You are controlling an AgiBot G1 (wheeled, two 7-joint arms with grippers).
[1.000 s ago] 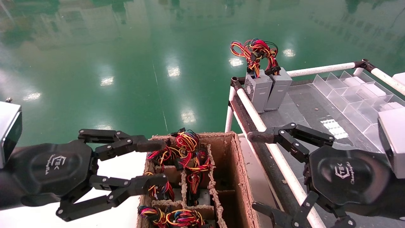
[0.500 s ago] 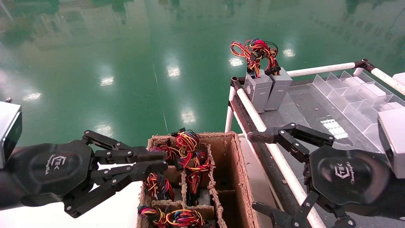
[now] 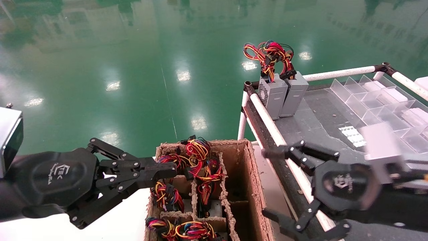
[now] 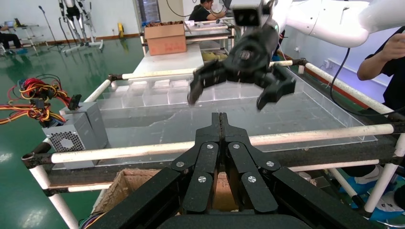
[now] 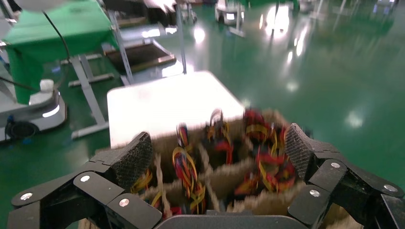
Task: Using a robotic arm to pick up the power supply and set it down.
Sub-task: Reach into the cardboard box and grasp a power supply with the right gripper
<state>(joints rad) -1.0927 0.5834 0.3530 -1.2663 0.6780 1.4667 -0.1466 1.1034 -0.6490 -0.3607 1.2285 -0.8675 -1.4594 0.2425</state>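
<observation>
Two grey power supplies (image 3: 282, 97) stand upright side by side at the cart's far left corner, their coloured wires (image 3: 269, 55) bunched on top; the left wrist view shows them too (image 4: 71, 136). More wire bundles (image 3: 197, 157) stick up from the compartments of a brown cardboard box (image 3: 249, 187), and the units under them are mostly hidden. My left gripper (image 3: 172, 169) is shut on nothing at the box's left rim. My right gripper (image 3: 267, 183) hangs open over the cart's near rail, beside the box's right wall. Its wrist view looks between its pads (image 5: 136, 160) at the box (image 5: 224, 176).
The cart has white pipe rails (image 3: 267, 117) and a dark top carrying a clear divider tray (image 3: 374, 100). A white table (image 3: 133, 217) lies under the box. Green floor lies beyond. A person (image 4: 387, 62) stands at the cart's near side.
My left gripper went from partly open to shut at the box's left rim. My right arm has moved down, still open.
</observation>
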